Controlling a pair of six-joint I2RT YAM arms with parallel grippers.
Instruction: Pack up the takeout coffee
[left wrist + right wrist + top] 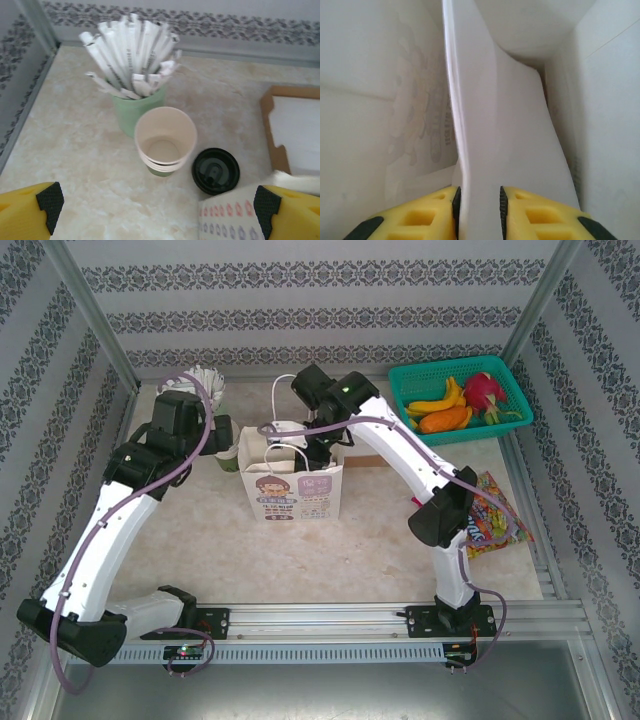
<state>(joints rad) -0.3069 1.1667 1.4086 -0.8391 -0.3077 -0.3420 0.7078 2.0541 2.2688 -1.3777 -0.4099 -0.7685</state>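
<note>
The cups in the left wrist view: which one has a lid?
None: a round black lid lies loose beside the paper bag. The stacked cream cups gape open; the green cup holds white sticks.

The left arm [100,540] and right arm [400,455] are glossy white shells joined by bulky black housings, each trailed by a mauve cable [209,425]. Their black bases [450,618] are bolted to a silver slotted rail [320,618], and a small green light [347,390] glows on the right wrist. The left fingers [25,212] and right fingers [545,217] are bright yellow — black-padded, the right ones moulded with shallow pockets.
</note>
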